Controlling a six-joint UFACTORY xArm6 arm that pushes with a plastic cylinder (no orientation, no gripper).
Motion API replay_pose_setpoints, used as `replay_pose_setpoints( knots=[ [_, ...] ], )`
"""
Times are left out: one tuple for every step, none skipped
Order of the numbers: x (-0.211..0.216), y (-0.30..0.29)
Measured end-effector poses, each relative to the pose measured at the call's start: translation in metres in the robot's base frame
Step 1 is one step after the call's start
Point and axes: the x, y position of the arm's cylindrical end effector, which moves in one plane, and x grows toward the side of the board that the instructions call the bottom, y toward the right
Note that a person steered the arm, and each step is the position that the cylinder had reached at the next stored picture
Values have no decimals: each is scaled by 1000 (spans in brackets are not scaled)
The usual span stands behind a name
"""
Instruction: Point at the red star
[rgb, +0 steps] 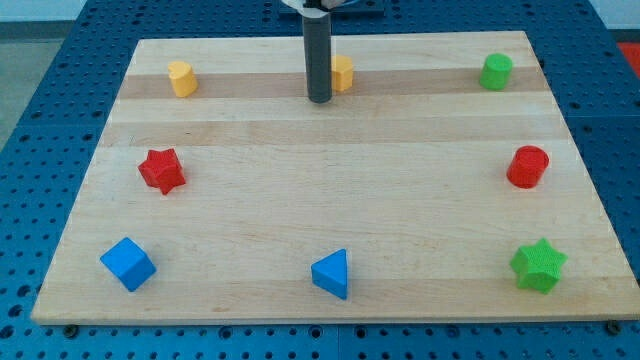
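The red star (161, 170) lies at the view's left, at mid-height of the wooden board (330, 190). My tip (319, 99) is the lower end of a dark rod near the view's top centre, just left of a yellow block (343, 72) that it partly hides. The tip stands well to the right of and above the red star, not touching it.
A yellow block (181, 78) sits at top left, a green cylinder (495, 71) at top right, a red cylinder (527, 166) at right, a green star (538, 265) at bottom right, a blue triangle (332, 273) at bottom centre, a blue cube (128, 264) at bottom left.
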Motion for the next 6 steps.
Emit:
replay_pose_setpoints(
  knots=[
    [0,-1],
    [0,-36],
    [3,-80],
    [8,-115],
    [24,-144],
    [59,-157]
  ],
)
